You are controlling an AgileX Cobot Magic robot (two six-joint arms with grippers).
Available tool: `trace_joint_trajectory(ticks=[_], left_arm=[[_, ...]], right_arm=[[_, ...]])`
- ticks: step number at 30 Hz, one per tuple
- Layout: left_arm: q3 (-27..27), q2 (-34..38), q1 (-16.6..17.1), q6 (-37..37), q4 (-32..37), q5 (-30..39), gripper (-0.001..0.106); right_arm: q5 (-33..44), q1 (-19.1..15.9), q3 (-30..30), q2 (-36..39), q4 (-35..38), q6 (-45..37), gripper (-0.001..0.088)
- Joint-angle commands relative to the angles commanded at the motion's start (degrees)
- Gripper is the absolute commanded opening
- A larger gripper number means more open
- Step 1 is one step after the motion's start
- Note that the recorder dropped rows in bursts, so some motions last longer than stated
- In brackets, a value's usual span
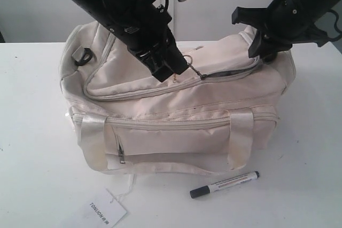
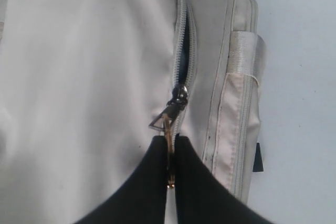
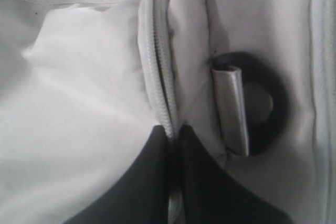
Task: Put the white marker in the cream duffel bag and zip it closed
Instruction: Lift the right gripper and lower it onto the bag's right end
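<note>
**A:** What is on the far left?

**B:** The cream duffel bag (image 1: 176,126) takes up the middle of the white desk (image 1: 32,148), with its front pocket facing the camera. A black ring (image 1: 81,56) hangs on its left end. In front of that side a white hang tag (image 1: 107,210) lies flat on the desk, tied to the bag by a thin string.

**A:** And the left tool?

**B:** The left tool (image 1: 172,72) comes down onto the top of the bag, near the middle. Its fingers are pressed together on the gold pull (image 2: 169,145) of the top zipper (image 1: 230,73). A small triangular link joins the pull to the slider (image 2: 180,94), just beyond the fingertips.

**A:** Is the zipper done up?

**B:** Not all of it. From the slider toward the right end, a narrow dark gap shows between the teeth. Left of the slider the seam looks closed.

**A:** Where is the white marker?

**B:** The white marker (image 1: 224,183) lies outside the bag. It is on the desk just in front of the bag's right half, slanted, with its black cap pointing left. It is well apart from both tools.

**A:** And the right tool?

**B:** The right tool (image 3: 175,132) is at the bag's right end. Its fingers are pressed together, pinching the bag's fabric at the zipper's edge. Just beside them a second black ring (image 3: 262,111) sits on a fabric loop.
</note>
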Motion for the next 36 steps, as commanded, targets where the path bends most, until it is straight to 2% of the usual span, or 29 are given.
trace_joint_trajectory(ticks=[12, 14, 20, 24, 32, 36], left_arm=[[0.0, 0.0, 0.0, 0.0, 0.0, 0.05, 0.0], [0.0, 0.0, 0.0, 0.0, 0.0, 0.05, 0.0], [0.0, 0.1, 0.0, 0.0, 0.0, 0.04, 0.0], [0.0, 0.1, 0.0, -0.22, 0.0, 0.04, 0.0], [0.0, 0.1, 0.0, -0.22, 0.0, 0.54, 0.0], [0.0, 0.1, 0.0, -0.33, 0.0, 1.7, 0.0]], right_arm=[[0.39, 0.0, 0.0, 0.0, 0.11, 3.09, 0.0002], [0.39, 0.0, 0.0, 0.0, 0.11, 3.47, 0.003], [0.95, 0.0, 0.0, 0.0, 0.21, 4.77, 0.0208], [1.45, 0.0, 0.0, -0.48, 0.21, 4.94, 0.0282], [2.24, 0.0, 0.0, -3.43, 0.21, 4.28, 0.0302], [3.38, 0.0, 0.0, -6.41, 0.07, -0.55, 0.0296]])
